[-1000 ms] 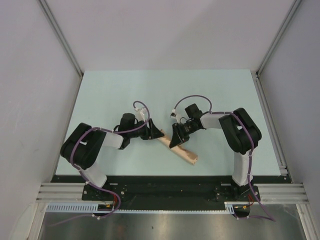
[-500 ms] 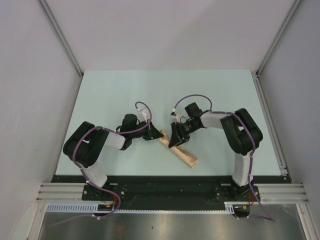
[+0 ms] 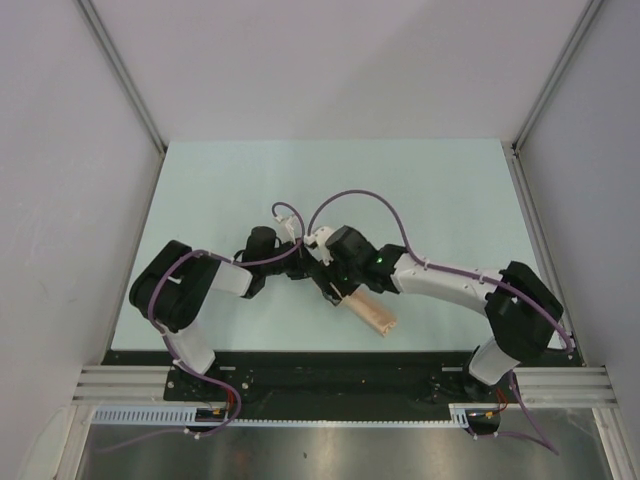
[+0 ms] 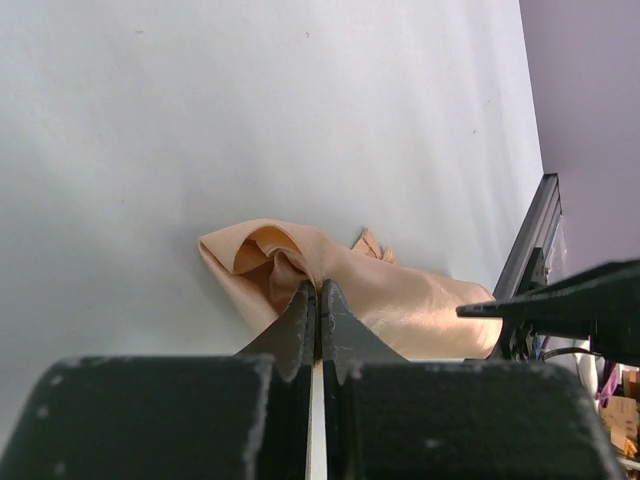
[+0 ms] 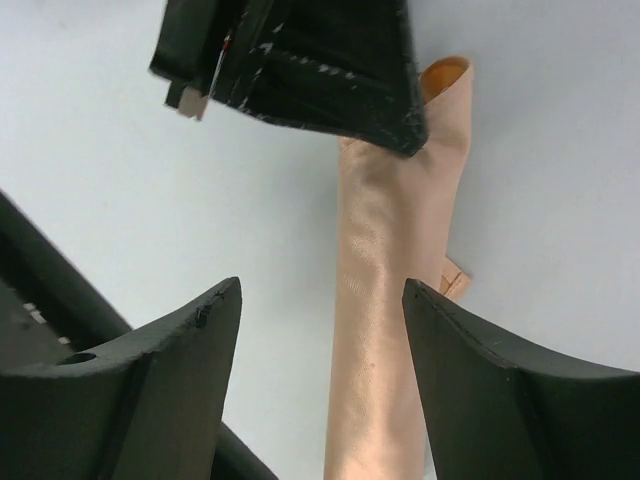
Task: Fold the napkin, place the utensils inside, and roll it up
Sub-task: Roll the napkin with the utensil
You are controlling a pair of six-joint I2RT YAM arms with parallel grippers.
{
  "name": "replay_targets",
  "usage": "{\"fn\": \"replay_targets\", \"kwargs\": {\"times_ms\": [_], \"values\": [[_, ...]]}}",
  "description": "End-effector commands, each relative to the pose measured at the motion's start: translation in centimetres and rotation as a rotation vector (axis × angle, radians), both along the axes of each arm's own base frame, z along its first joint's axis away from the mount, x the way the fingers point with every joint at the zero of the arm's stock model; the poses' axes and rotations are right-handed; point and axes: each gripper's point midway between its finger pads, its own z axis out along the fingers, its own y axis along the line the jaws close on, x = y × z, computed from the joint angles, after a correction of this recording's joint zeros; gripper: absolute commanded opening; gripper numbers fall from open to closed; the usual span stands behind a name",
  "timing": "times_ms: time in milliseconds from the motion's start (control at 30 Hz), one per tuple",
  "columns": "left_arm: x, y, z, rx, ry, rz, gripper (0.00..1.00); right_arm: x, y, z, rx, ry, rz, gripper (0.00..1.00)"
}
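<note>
Worktop (image 3: 420, 190), pale green: carries the napkin (image 3: 372, 314), rolled into a tight tube near the front edge, no utensils visible. Right gripper (image 5: 322, 290): jaws wide, above the roll. Left gripper (image 4: 316, 292): closed, pinching the roll's far end. Rolling looks nearly finished, and the next move calls for release without unrolling.

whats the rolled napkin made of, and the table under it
The napkin looks like peach-orange satin-type cloth: soft sheen, bright streaks along the roll, fine creases; the fibre cannot be told. The table looks like a smooth matte pale blue-green hard top, no grain or glare, perhaps laminate or paint.
</note>
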Motion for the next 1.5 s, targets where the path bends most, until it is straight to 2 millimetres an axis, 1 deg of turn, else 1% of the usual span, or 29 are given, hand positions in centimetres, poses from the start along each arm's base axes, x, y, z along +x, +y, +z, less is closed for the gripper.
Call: {"fn": "replay_targets", "kwargs": {"times_ms": [0, 100, 133, 167, 233, 267, 433, 467, 500, 567, 600, 667, 700, 800, 900, 1100, 1167, 1267, 1333, 1367, 1400, 1433, 1467], "values": [[0.8, -0.5, 0.6, -0.007, -0.017, 0.006, 0.00, 1.4, -1.8, -1.0, -0.203, -0.193, -0.059, 0.70], [1.0, -0.5, 0.7, -0.006, -0.016, 0.009, 0.00, 0.5, -1.5, -2.5, -0.280, -0.204, -0.004, 0.67], [0.9, -0.5, 0.7, -0.004, -0.019, 0.007, 0.00, 0.5, -1.4, -2.7, -0.293, -0.209, -0.002, 0.66], [1.0, -0.5, 0.7, -0.002, -0.018, 0.010, 0.00, 0.3, -1.4, -3.6, -0.319, -0.204, 0.011, 0.65], [1.1, -0.5, 0.8, -0.002, -0.020, 0.012, 0.00, 0.2, -1.5, -4.1, -0.348, -0.208, 0.019, 0.63], [1.1, -0.5, 0.7, 0.000, -0.020, 0.012, 0.00, 0.0, -1.5, -4.8, -0.365, -0.203, 0.032, 0.61], [1.2, -0.5, 0.9, -0.002, -0.025, 0.007, 0.01, 0.3, -2.3, -5.7, -0.446, -0.236, 0.016, 0.60], [1.1, -0.5, 1.0, -0.004, -0.025, 0.004, 0.02, 0.3, -2.5, -5.9, -0.458, -0.236, 0.015, 0.60], [1.1, -0.6, 1.1, -0.008, -0.028, 0.000, 0.07, 0.4, -2.8, -6.2, -0.474, -0.239, 0.011, 0.60], [1.1, -0.5, 1.2, -0.009, -0.030, 0.000, 0.12, 0.6, -3.2, -6.4, -0.492, -0.244, 0.001, 0.60], [1.2, -0.5, 1.3, -0.011, -0.031, 0.002, 0.19, 0.8, -3.4, -6.5, -0.502, -0.253, -0.010, 0.60], [1.3, -0.2, 1.6, -0.011, -0.038, 0.010, 0.22, 1.0, -3.9, -6.8, -0.514, -0.247, -0.022, 0.60], [1.3, 0.0, 1.5, -0.009, -0.039, 0.012, 0.26, 1.0, -4.0, -6.9, -0.515, -0.244, -0.025, 0.60], [1.7, 0.8, 1.8, -0.010, -0.046, 0.036, 0.31, 1.1, -4.2, -7.2, -0.503, -0.219, -0.030, 0.60], [2.0, 1.5, 2.0, -0.010, -0.052, 0.054, 0.32, 1.2, -4.5, -7.4, -0.487, -0.190, -0.034, 0.60], [2.4, 2.9, 2.4, -0.013, -0.064, 0.089, 0.33, 1.8, -5.2, -7.8, -0.433, -0.113, -0.053, 0.59], [2.3, 3.2, 2.4, -0.014, -0.063, 0.096, 0.34, 2.2, -5.7, -7.7, -0.416, -0.089, -0.071, 0.59], [2.4, 3.4, 2.5, -0.016, -0.065, 0.101, 0.34, 2.2, -5.8, -7.9, -0.376, -0.041, -0.071, 0.59], [2.3, 3.4, 2.7, -0.022, -0.072, 0.095, 0.34, 2.2, -5.9, -8.1, -0.331, 0.019, -0.067, 0.57], [2.2, 3.3, 2.7, -0.024, -0.075, 0.093, 0.35, 1.6, -5.5, -8.3, -0.297, 0.064, -0.048, 0.55], [2.2, 3.3, 2.9, -0.031, -0.083, 0.089, 0.36, 1.9, -5.8, -8.4, -0.278, 0.090, -0.063, 0.53], [2.1, 3.3, 3.0, -0.035, -0.084, 0.087, 0.37, 1.7, -5.7, -8.5, -0.256, 0.121, -0.058, 0.51], [2.1, 3.2, 3.1, -0.038, -0.089, 0.084, 0.38, 1.1, -5.2, -8.5, -0.211, 0.174, -0.040, 0.49]]}}
